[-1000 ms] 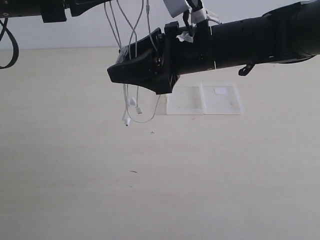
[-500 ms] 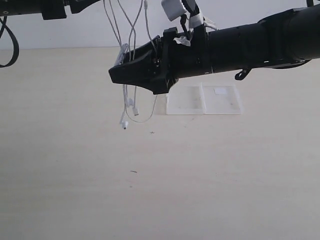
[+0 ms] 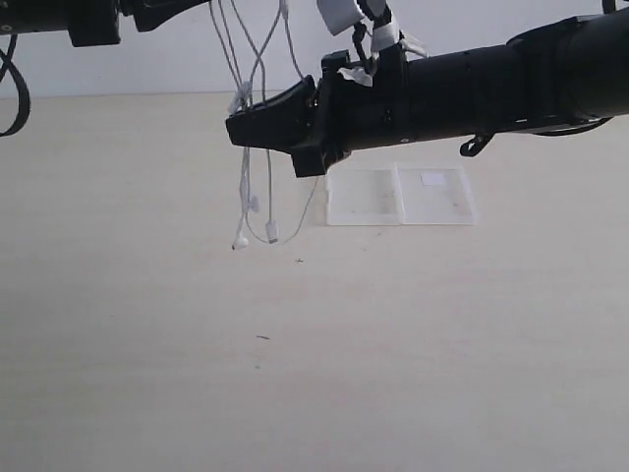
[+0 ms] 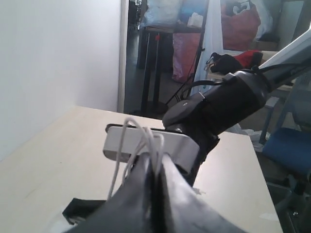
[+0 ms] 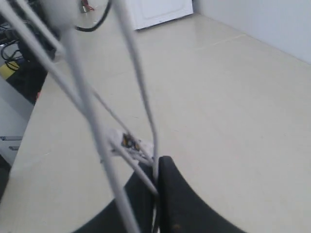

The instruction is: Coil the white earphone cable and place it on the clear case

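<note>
The white earphone cable (image 3: 268, 187) hangs in several strands above the table, with its earbuds (image 3: 241, 239) dangling well above the surface. At the top of the exterior view my left gripper (image 3: 197, 6) is shut on the upper loops, and the left wrist view shows the cable (image 4: 146, 138) pinched at the gripper (image 4: 154, 162). Lower down, my right gripper (image 3: 236, 128) reaches in from the right and is shut on the strands. The right wrist view shows the cable (image 5: 87, 107) clamped in that gripper (image 5: 156, 167). The clear case (image 3: 401, 197) lies flat on the table behind the right arm, with its label (image 3: 432, 179) facing up.
The pale table (image 3: 314, 374) stretches toward the front beneath the hanging cable. The thick black right arm (image 3: 472, 84) spans the upper right above the case. A black cable loop (image 3: 18, 93) hangs at the far left edge.
The right gripper's jaws were open around the hanging strands and have closed on them. It has stayed at about the same height, and the dangling earbuds have swung a little.
</note>
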